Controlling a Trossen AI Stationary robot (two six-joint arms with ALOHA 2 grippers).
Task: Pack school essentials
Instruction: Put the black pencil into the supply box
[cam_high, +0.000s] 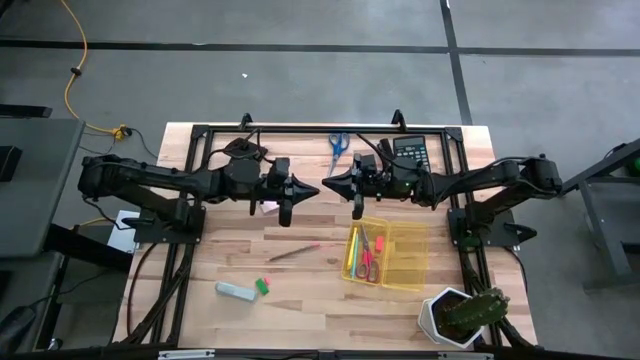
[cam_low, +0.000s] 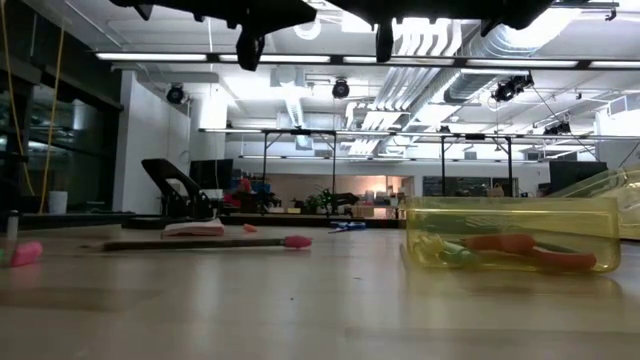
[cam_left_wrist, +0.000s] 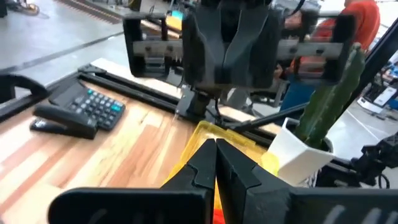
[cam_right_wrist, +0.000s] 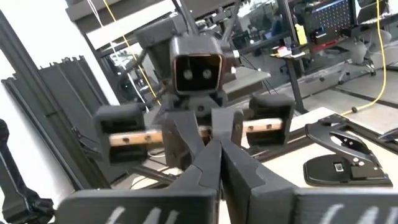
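The yellow case (cam_high: 388, 255) lies open on the wooden table (cam_high: 300, 310), right of centre in the high view, with its lid folded out to the right. Inside the left compartment lie the red-handled scissors (cam_high: 367, 262), with a yellow marker (cam_high: 352, 252) alongside them at the left wall. In the low view the same case (cam_low: 510, 235) shows the red handles (cam_low: 520, 250) through its clear wall.

The remaining items lie outside the case:
- Thin reddish pencil (cam_high: 292, 251): flat on the table, left of the case, tilted. In the low view it (cam_low: 205, 243) lies across the mid-table.
- Tiny green eraser (cam_high: 263, 286): nearer the front edge, with a small pink piece touching it.
- Pale blue-grey block (cam_high: 234, 290): just left of the eraser.
- Blue-handled scissors (cam_high: 338, 145): at the rear of the table, between the two arms' bases.
- Pink sticky-note pad (cam_high: 268, 208): partly hidden below the left arm.

A black calculator (cam_high: 410, 152) rests at the rear right. A potted cactus (cam_high: 462, 315) stands at the front right corner.

The left gripper (cam_high: 306, 190) and right gripper (cam_high: 336, 186) hang above the table centre, tips facing each other and near one another. Both sets of fingers are pressed fully together and hold nothing; the left wrist view (cam_left_wrist: 216, 163) and right wrist view (cam_right_wrist: 212, 163) confirm this
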